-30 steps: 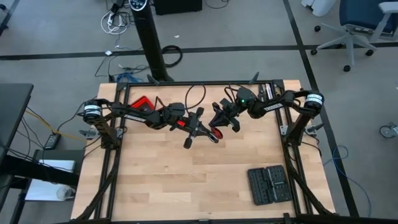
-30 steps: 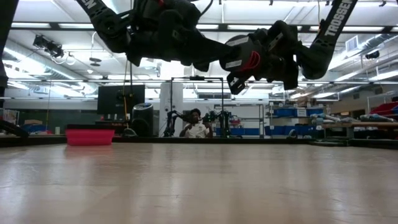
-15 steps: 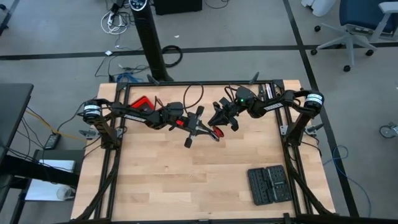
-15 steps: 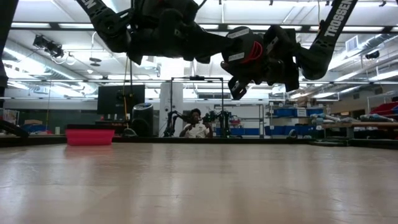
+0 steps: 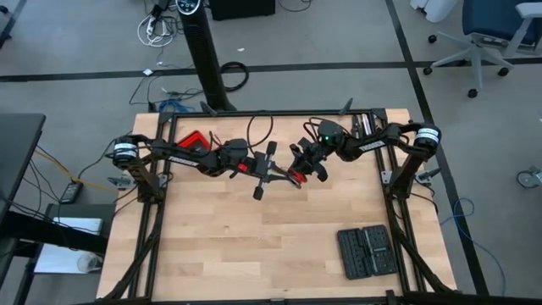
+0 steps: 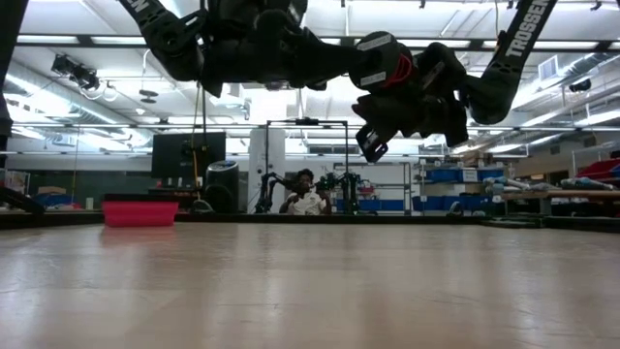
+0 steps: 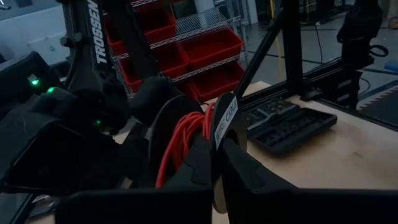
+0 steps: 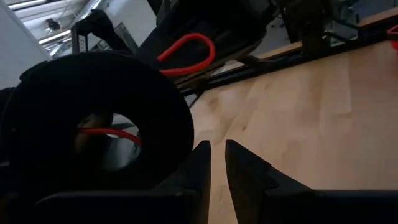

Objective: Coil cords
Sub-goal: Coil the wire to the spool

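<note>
Status: coiling partway, by my read. Red wire (image 7: 180, 140) wound in several turns approx. mid-air above tabletop (image 5: 212, 246), betw. both arms; no loose tail seen, securing/set-down left.
Left pincer (image 7: 216, 163): nearly closed on coil.
Right pincer (image 8: 214, 163): nearly closed, nothing betw. tips.
Count: wire x1; arms x2; dark tray (image 5: 365, 251) x1; red box (image 5: 194, 140) x1.

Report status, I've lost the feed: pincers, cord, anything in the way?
Left pincer and right pincer meet mid-air over the table. Red cord wound on a spool between them. Nothing blocking.
</note>
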